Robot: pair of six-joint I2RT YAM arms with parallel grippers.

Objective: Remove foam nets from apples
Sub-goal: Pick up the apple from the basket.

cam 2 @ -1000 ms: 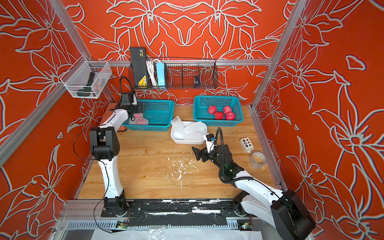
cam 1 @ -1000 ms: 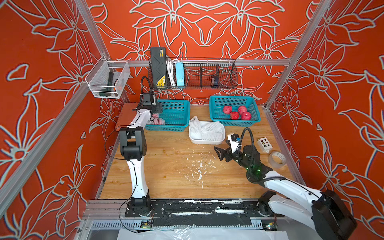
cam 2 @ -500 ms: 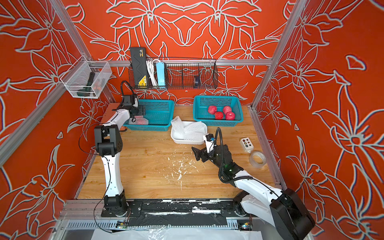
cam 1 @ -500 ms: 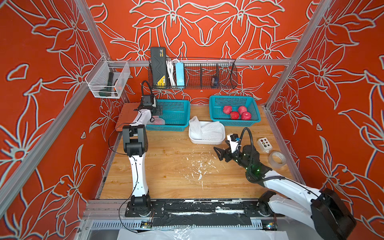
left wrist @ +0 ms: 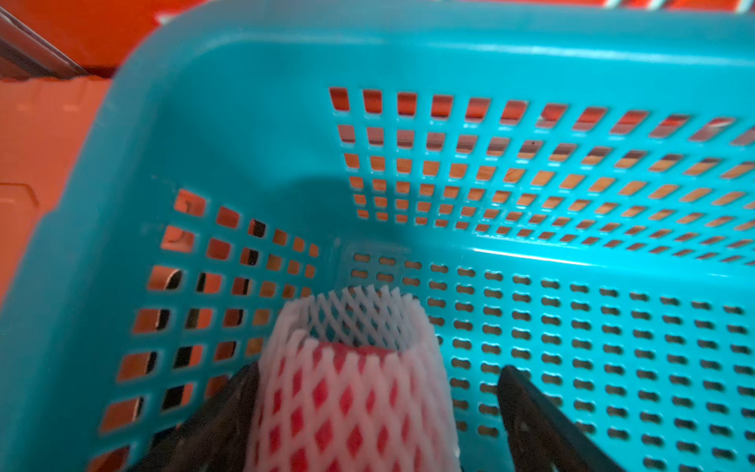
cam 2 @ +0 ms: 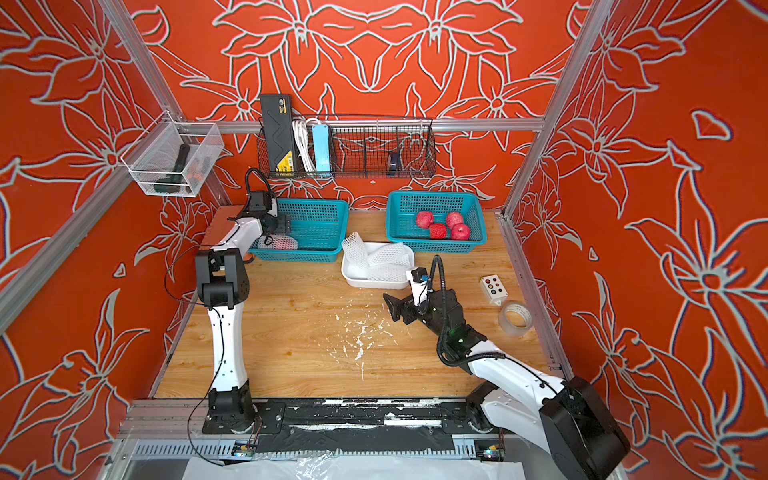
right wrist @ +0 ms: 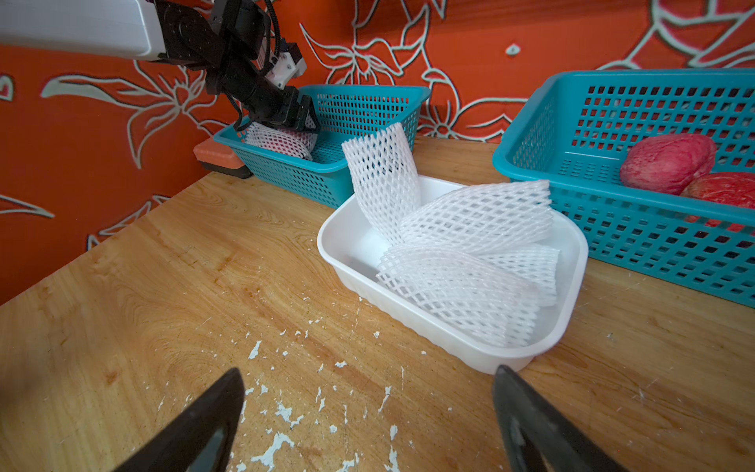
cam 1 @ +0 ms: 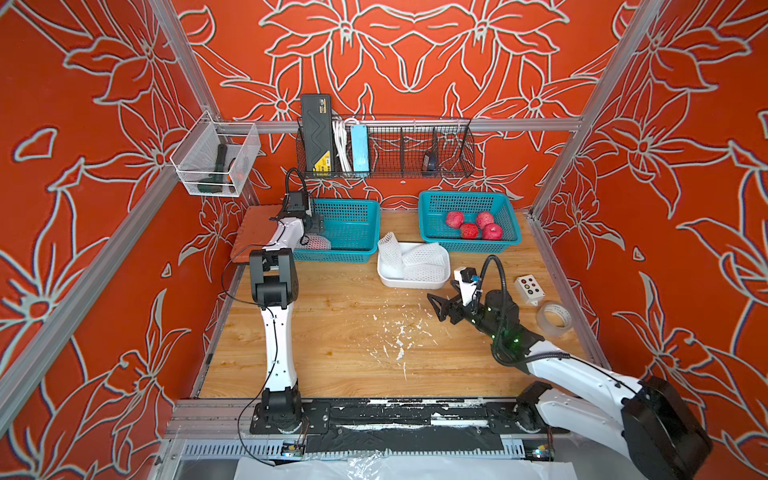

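Observation:
One apple [left wrist: 347, 349] still in its white foam net [left wrist: 347, 392] lies in the left teal basket [cam 1: 332, 254], in the corner nearest the left wall; both top views show it [cam 2: 282, 242]. My left gripper [left wrist: 378, 370] reaches down into that basket and is open. Its jaws straddle the netted apple: one finger [left wrist: 241, 392] touches the net, the other stands clear. Several bare red apples [cam 1: 469, 230] sit in the right teal basket [cam 1: 469, 247]. Empty foam nets [right wrist: 470, 229] are piled in the white tray [right wrist: 449, 339]. My right gripper [right wrist: 367, 374] hovers open over the table, just in front of the tray, holding nothing.
White foam crumbs [cam 1: 399, 332] litter the middle of the wooden table. A small button box [cam 1: 528, 287] and a roll of clear tape [cam 1: 555, 318] lie near the right edge. An orange block [cam 1: 253, 232] sits left of the left basket. A wire shelf [cam 1: 415, 145] hangs on the back wall.
The left arm shifted slightly over the left basket, bringing its gripper onto the netted apple. The right arm has not moved.

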